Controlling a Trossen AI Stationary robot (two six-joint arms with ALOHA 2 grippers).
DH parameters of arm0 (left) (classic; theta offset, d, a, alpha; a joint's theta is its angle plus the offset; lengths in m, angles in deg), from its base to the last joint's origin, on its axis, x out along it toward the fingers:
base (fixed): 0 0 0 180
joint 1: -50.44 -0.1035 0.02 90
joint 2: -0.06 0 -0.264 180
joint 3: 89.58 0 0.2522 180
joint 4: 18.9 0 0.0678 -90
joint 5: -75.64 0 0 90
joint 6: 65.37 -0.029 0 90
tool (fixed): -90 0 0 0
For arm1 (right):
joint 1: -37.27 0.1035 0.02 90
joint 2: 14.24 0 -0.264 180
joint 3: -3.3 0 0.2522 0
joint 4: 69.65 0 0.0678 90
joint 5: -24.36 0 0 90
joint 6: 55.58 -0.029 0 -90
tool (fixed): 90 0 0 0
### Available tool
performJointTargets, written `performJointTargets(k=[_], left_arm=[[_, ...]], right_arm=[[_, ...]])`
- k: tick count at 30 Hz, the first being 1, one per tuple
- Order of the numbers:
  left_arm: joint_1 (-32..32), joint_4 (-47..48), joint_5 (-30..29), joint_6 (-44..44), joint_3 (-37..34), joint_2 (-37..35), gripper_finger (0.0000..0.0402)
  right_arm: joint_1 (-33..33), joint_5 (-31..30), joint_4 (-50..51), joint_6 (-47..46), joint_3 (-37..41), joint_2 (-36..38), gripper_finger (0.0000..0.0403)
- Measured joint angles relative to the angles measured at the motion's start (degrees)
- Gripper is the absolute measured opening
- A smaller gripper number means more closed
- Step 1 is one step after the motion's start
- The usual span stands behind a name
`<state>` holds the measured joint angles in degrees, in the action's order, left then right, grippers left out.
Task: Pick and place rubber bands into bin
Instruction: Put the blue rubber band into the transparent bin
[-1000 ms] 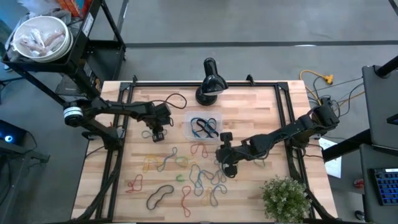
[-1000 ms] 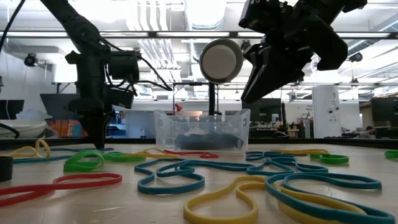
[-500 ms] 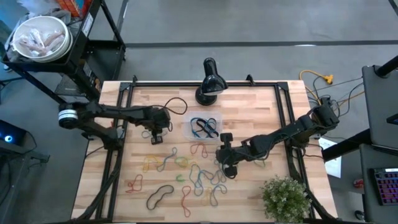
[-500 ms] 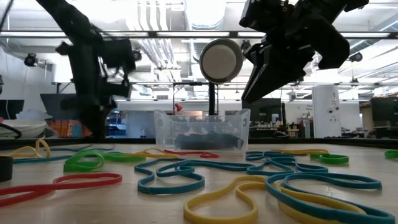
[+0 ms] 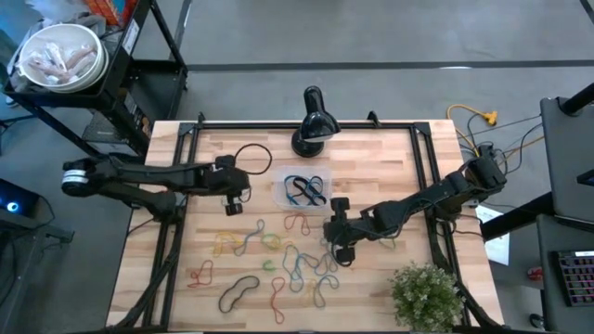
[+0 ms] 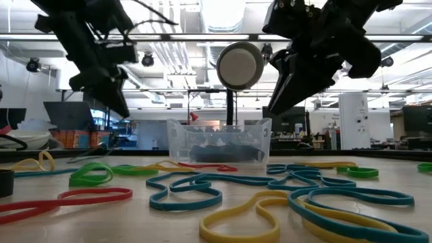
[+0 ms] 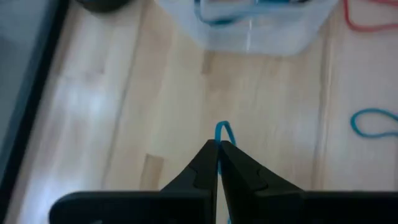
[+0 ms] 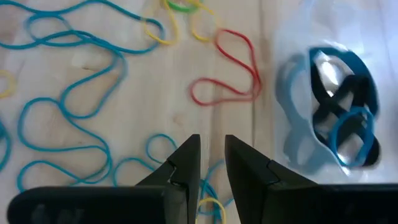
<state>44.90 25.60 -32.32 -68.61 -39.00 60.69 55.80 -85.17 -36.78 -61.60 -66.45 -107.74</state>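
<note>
Your left claw (image 7: 218, 144) has its two dark fingers pressed together on a thin blue rubber band (image 7: 223, 132), and a small loop of it sticks out past the tips. In the high view this claw (image 5: 233, 202) hangs over the wooden bench (image 5: 390, 158), to the left of the small clear plastic bin (image 5: 303, 190) and apart from it. In the low view it is raised above the bench surface.

Your right claw (image 8: 212, 163) has its fingers a little apart, with a narrow gap between them, and nothing sits in this gap. It hovers over the loose rubber bands (image 5: 278, 260), just beside the front right corner of the bin in the high view (image 5: 339, 249). Under its tips you see blue loops and a bit of yellow; a red rubber band (image 8: 227, 71) lies near, between the claw and the bin.

The bin (image 8: 323, 106) already holds some blue and black bands. The other bands, in blue, yellow, green, red and black, lie spread on the bench in front of it. A black desk lamp (image 5: 312, 121) stands behind the bin.
</note>
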Motion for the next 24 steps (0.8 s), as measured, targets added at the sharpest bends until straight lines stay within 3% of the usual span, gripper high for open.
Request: performJointTargets(k=[9, 17, 24], left_arm=[[5.3, -2.8, -11.4, -1.5, 0.1, -1.7, 0.0000], [9.2, -6.1, -23.2, -3.6, 0.1, -1.6, 0.0000], [12.2, -10.8, -26.1, -7.4, 0.2, -1.6, 0.0000]], right_arm=[[0.2, -6.0, 9.2, -8.0, 0.0, 1.6, 0.0068], [0.7, -8.2, 10.9, -10.1, 0.1, 2.2, 0.0068], [0.7, -9.7, 13.7, -13.3, 0.6, 2.2, 0.0068]])
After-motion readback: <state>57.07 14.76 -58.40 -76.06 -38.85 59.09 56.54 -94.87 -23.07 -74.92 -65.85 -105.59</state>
